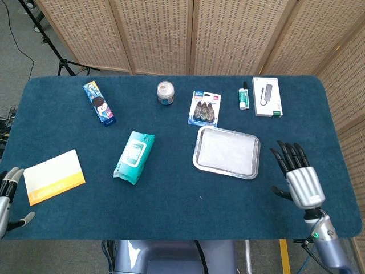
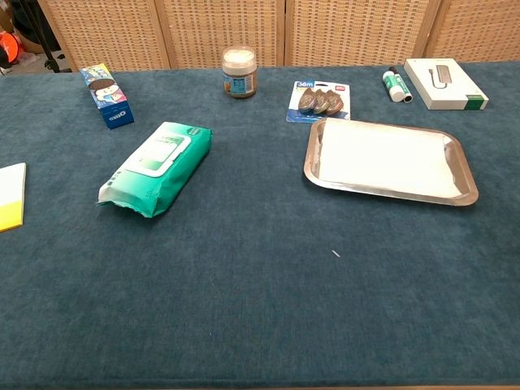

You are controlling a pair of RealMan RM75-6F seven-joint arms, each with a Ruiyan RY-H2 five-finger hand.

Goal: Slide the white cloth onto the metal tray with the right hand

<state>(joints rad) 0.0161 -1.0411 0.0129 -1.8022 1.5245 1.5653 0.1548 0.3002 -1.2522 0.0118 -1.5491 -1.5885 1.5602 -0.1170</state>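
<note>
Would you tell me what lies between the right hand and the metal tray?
Only bare blue tabletop; the head view shows right hand apart from metal tray.

On the blue table (image 1: 171, 188), a green wipes pack (image 1: 133, 156) lies near the middle, a little toward nine o'clock. A yellow and white card (image 1: 54, 176) sits at about eight o'clock by the edge. At ten o'clock lies a blue snack box (image 1: 99, 103). A small jar (image 1: 165, 92) stands at twelve, with a blister pack (image 1: 204, 108) just beside it toward one. A marker (image 1: 243, 95) and a white box (image 1: 267, 96) lie side by side at two o'clock.
</note>
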